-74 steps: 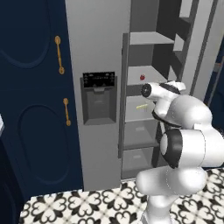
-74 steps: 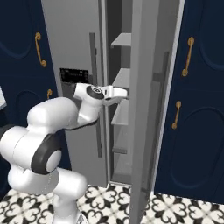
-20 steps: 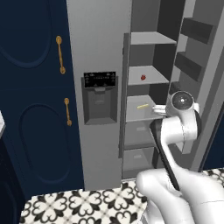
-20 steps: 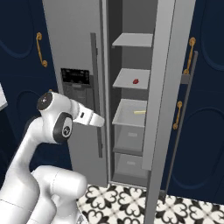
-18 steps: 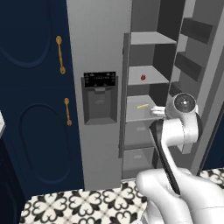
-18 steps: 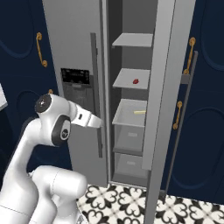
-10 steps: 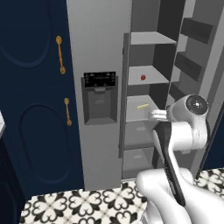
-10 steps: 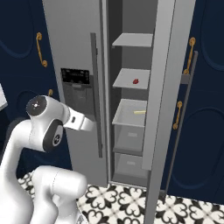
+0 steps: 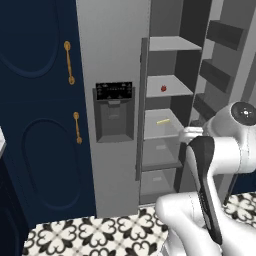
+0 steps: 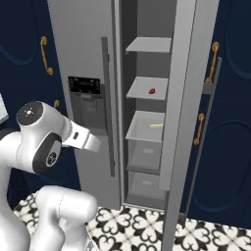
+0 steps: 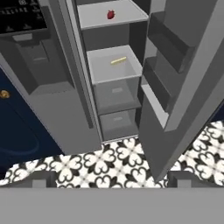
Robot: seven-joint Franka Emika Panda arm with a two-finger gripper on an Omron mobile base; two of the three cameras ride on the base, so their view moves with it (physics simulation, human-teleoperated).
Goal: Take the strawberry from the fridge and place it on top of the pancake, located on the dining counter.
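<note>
The fridge (image 9: pixel 112 60) (image 10: pixel 83 44) stands with its right door (image 10: pixel 184 98) (image 11: pixel 183 78) swung wide open. A tiny red strawberry (image 9: pixel 163 88) (image 10: pixel 151 91) (image 11: pixel 110 14) lies on a grey inner shelf, the second from the top. My gripper (image 11: pixel 113 180) is open and empty, drawn well back from the fridge, high above the floor and looking down at the shelves. The arm is folded close to the base in both base views. The pancake and the dining counter are out of view.
A pale yellow stick (image 9: pixel 162 121) (image 10: pixel 156 125) (image 11: pixel 118 60) lies on the shelf under the strawberry, above two drawers. Navy cabinets (image 9: pixel 35 100) (image 10: pixel 230 98) with gold handles flank the fridge. The open door (image 9: pixel 225 40) juts out on the right over patterned floor tiles (image 11: pixel 122 162).
The fridge door has gone from partly open to wide open. Over the last second the arm has pulled further back and down, away from the shelves.
</note>
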